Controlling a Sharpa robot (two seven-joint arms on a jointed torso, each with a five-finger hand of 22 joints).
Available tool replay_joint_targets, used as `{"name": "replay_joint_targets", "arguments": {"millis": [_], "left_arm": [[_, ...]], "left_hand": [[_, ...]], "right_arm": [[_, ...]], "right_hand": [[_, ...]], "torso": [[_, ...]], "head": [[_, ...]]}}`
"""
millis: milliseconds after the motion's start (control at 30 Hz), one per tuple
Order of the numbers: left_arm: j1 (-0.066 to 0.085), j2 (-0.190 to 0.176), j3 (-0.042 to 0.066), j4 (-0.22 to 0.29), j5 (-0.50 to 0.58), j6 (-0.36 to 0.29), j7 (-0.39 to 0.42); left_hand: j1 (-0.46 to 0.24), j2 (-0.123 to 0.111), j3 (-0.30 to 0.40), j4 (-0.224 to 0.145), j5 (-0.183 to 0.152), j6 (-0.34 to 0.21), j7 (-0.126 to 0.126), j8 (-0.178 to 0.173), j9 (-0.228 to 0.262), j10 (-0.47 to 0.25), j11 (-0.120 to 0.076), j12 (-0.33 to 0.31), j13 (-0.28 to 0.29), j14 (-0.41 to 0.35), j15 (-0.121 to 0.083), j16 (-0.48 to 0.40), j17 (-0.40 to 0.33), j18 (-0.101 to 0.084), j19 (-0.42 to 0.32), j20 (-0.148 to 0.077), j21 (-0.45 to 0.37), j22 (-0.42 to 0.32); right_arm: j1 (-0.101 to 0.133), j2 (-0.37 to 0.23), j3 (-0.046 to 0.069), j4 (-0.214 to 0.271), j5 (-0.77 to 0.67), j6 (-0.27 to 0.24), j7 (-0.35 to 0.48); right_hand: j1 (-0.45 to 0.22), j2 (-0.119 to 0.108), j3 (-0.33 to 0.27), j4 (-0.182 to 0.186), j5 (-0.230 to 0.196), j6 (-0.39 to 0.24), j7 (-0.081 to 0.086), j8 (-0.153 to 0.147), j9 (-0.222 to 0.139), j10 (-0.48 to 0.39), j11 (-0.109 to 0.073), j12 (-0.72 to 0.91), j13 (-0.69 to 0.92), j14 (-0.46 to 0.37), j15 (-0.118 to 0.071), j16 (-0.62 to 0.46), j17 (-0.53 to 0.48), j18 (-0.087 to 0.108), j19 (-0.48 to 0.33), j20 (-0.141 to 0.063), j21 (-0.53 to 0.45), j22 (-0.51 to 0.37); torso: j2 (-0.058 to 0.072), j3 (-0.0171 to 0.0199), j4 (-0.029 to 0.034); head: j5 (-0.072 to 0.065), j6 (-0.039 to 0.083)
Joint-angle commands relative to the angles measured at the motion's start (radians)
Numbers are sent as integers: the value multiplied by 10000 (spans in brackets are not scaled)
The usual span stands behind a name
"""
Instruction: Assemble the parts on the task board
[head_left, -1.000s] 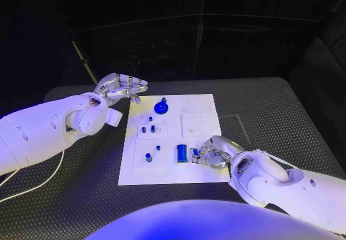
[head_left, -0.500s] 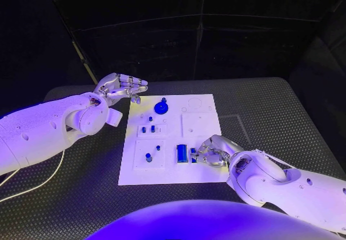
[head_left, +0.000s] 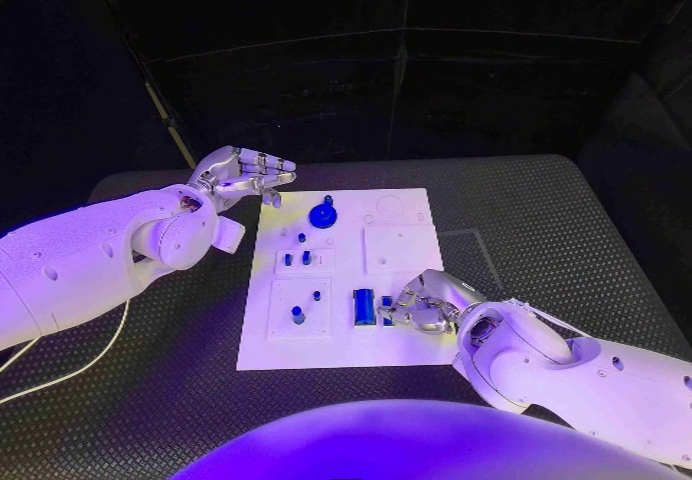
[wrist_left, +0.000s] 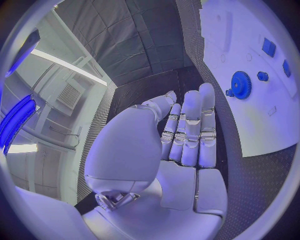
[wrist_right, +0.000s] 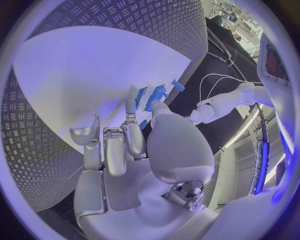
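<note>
The task board, a white plate, lies in the middle of the black table, and almost nothing on it differs from a second ago. Nearest the robot, the right hand rests low over the board's near right part, its fingers curled down beside a small blue block standing next to a larger blue rectangular part; whether the fingertips actually pinch the small block cannot be told. Against the earlier frames this hand has barely shifted, edging slightly toward the blue parts, while the forearm behind it has drawn a little closer in. To the left on the board, two small blue pegs stand in a square recess, and beyond them a pair of short blue pieces sit in another recess. Farther still, the blue gear lies near the board's far edge, unmoved. Farthest, the left hand hovers off the board's far left corner, fingers loosely bent and apart, holding nothing, just as before.
</note>
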Motion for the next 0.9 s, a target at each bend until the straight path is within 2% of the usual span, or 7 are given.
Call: {"name": "replay_joint_targets", "arguments": {"millis": [33,267,367,533,667,767,900], "left_arm": [[13,-3,9,22,42,93,35],[13,-22,9,21,42,85,40],[13,-24,9,11,42,69,56],[10,37,9,-93,132,-48,165],[-10,154,8,-236,792,-178,378],[-38,285,5,-372,1599,-431,763],[-97,500,4,-565,2461,-783,1417]], "left_hand": [[-40,74,-12,-19,7,56,-21,51,-4,-41,-21,28,-2,-71,13,45,-10,136,13,8,-66,-10],[-40,74,-12,-19,7,56,-21,51,-4,-41,-21,28,-2,-71,13,45,-10,136,13,8,-66,-10],[-40,74,-12,-19,7,56,-21,51,-4,-41,-21,28,-2,-71,13,45,-10,136,13,8,-66,-10],[-74,87,-20,3,7,49,-13,54,-7,-59,-16,49,-4,-78,18,49,-20,134,12,11,-74,-15],[-96,94,-27,14,5,58,-29,68,-6,-5,-32,120,8,-121,12,23,-47,134,-15,13,-103,-30],[-117,75,-46,12,7,97,-59,105,-3,104,-67,253,18,-284,-5,-134,-148,140,-130,3,-210,-86],[-147,38,-51,21,8,186,-106,166,-4,396,-134,442,7,-649,-37,-726,-478,142,-464,-17,-547,-278]], "right_arm": [[14,-41,2,26,-13,-89,105],[14,-274,0,88,-41,-298,404],[14,-421,9,99,393,-644,1137],[68,-601,333,-147,3249,-833,3627],[520,-581,448,-749,6122,-673,5988],[978,-403,481,-1477,7900,-371,7302],[1485,-11,498,-2519,9484,134,8189]], "right_hand": [[207,-4,-86,-71,-155,25,35,-54,28,47,14,-5,175,875,22,-15,1679,-160,22,7,-26,-9],[969,-63,-250,-205,-614,-67,87,-123,74,21,48,-38,156,869,44,-31,1645,-157,-6,20,-58,-46],[1089,-116,-404,-137,-682,-524,244,-401,-14,-82,172,-198,19,843,132,-90,1521,-135,-108,73,-155,-216],[1661,-7,-559,-152,-581,-1372,603,-919,-263,-1139,476,-1999,-1548,484,388,-885,46,199,-1206,320,-1316,-2180],[2401,240,-553,-440,-639,-1521,709,-1030,-420,-2380,577,-4152,-3444,-49,474,-2242,-1924,603,-2491,425,-2974,-4580],[2896,442,-569,-643,-805,-1356,780,-1104,-572,-3743,705,-6083,-5080,-1382,620,-5155,-5456,571,-3003,562,-3957,-5135],[3568,646,-384,-909,-1230,-1330,957,-1298,-786,-4690,961,-7245,-6082,-2750,892,-7414,-7291,492,-3811,813,-5114,-5760]], "torso": [[-5,-2,6],[-16,6,-12],[-22,10,-22],[-76,-4,-4],[-192,-26,31],[-308,-61,45],[-480,-118,27]], "head": [[-12,1],[16,1],[13,31],[-51,188],[-143,397],[-248,640],[-363,904]]}}
